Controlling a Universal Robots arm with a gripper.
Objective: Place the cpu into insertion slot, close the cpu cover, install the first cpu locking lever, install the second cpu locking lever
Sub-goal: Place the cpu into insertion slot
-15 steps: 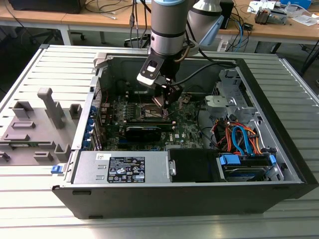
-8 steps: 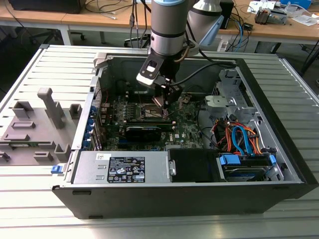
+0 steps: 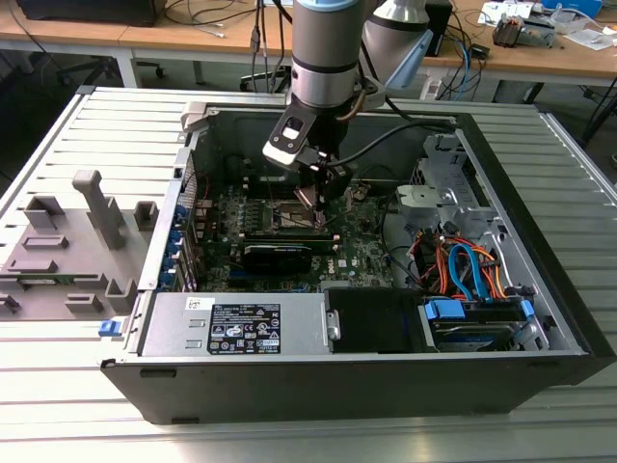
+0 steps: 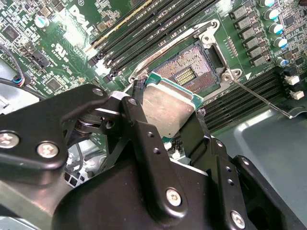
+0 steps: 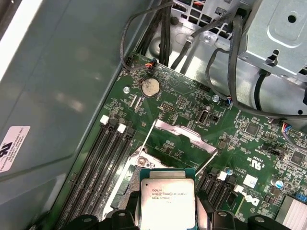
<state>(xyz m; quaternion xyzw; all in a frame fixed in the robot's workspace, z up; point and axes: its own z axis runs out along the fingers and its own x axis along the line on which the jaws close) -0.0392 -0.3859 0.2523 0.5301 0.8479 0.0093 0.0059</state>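
Black jaws grip the small flat square silvery cpu (image 4: 168,108), holding it just over the dark square insertion slot (image 4: 192,72) with its shiny metal rim. At the slot's edge, the thin silvery cpu cover (image 5: 183,130) stands lifted open.

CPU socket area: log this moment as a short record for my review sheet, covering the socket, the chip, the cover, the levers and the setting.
socket: open, contacts exposed, nothing seated in it
chip: clamped by its edges between the jaws, held at the socket's edge
cover: swung up, open
levers: thin wire rods standing free, unlatched
setting: open computer case lying on its side, arm reaching in from above
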